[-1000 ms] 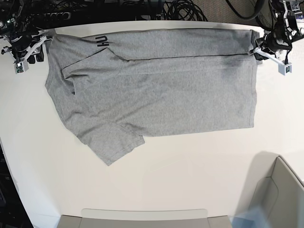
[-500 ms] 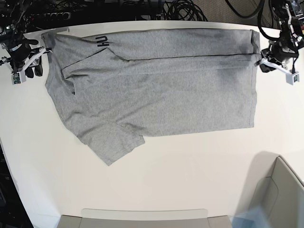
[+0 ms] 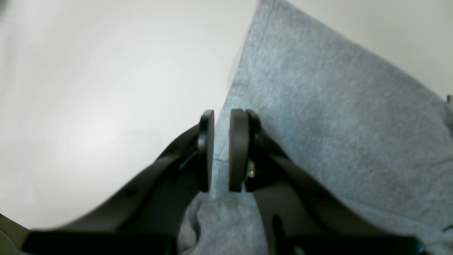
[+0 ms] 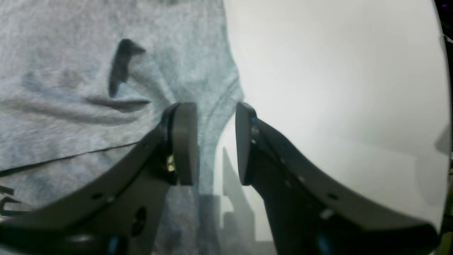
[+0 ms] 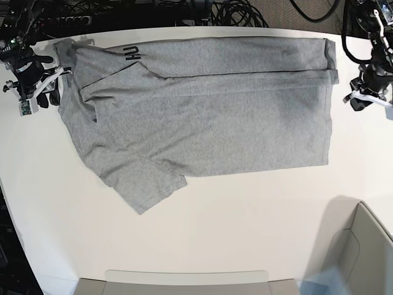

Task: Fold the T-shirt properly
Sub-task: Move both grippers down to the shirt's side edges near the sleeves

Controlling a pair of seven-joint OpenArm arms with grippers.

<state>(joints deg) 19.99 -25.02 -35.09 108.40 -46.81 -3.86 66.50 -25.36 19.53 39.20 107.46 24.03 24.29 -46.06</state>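
Both hands moved since earlier frames: left hand [image 5: 361, 100] now out past hem side, right hand [image 5: 38, 92] lower beside collar end. T-shirt [image 5: 202, 117] flat on white bench [image 5: 245, 233], long axis across base view, hem toward left arm, sleeve pointing toward near edge, top strip folded over, black lettering showing. Left hand [image 3: 221, 150] nearly closed, narrow gap, nothing gripped as far as blurred view tells. Right hand [image 4: 215, 143] spread, empty, over shirt edge [image 4: 106, 88].
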